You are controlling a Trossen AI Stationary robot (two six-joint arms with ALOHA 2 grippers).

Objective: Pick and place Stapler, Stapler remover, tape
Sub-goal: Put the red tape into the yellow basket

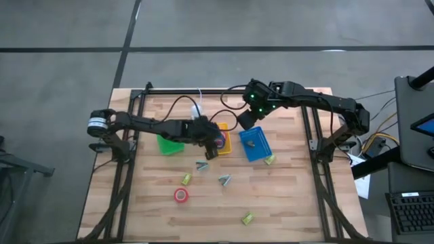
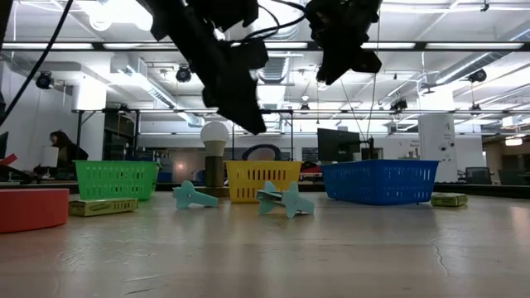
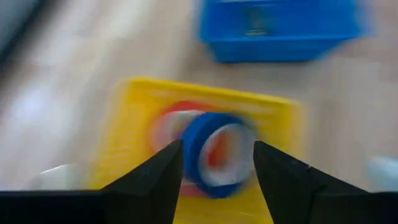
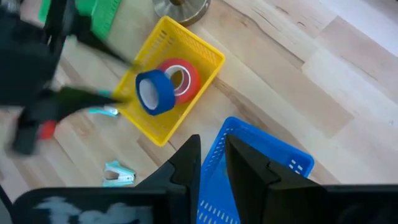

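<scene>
The blue tape roll (image 4: 155, 92) stands on its edge in the yellow tray (image 4: 205, 53), leaning on a red roll (image 4: 186, 78); its top shows above the tray rim (image 2: 262, 151). My left gripper (image 3: 217, 163) is open, above the yellow tray's near-left side (image 1: 211, 149), apart from the blue roll (image 3: 214, 152) ahead of its fingers. My right gripper (image 4: 213, 155) hangs over the blue tray (image 1: 255, 144), fingers a narrow gap apart, holding nothing. Another red roll (image 1: 180, 195) lies flat on the table.
A green tray (image 1: 170, 144) sits left of the yellow one. Two teal stapler removers (image 1: 202, 165) (image 1: 224, 179) and yellow-green staplers (image 1: 186, 179) (image 1: 247, 217) (image 1: 270, 160) lie on the near half. One item lies in the blue tray (image 1: 252, 142). A bulb-shaped lamp (image 2: 214, 132) stands behind the trays.
</scene>
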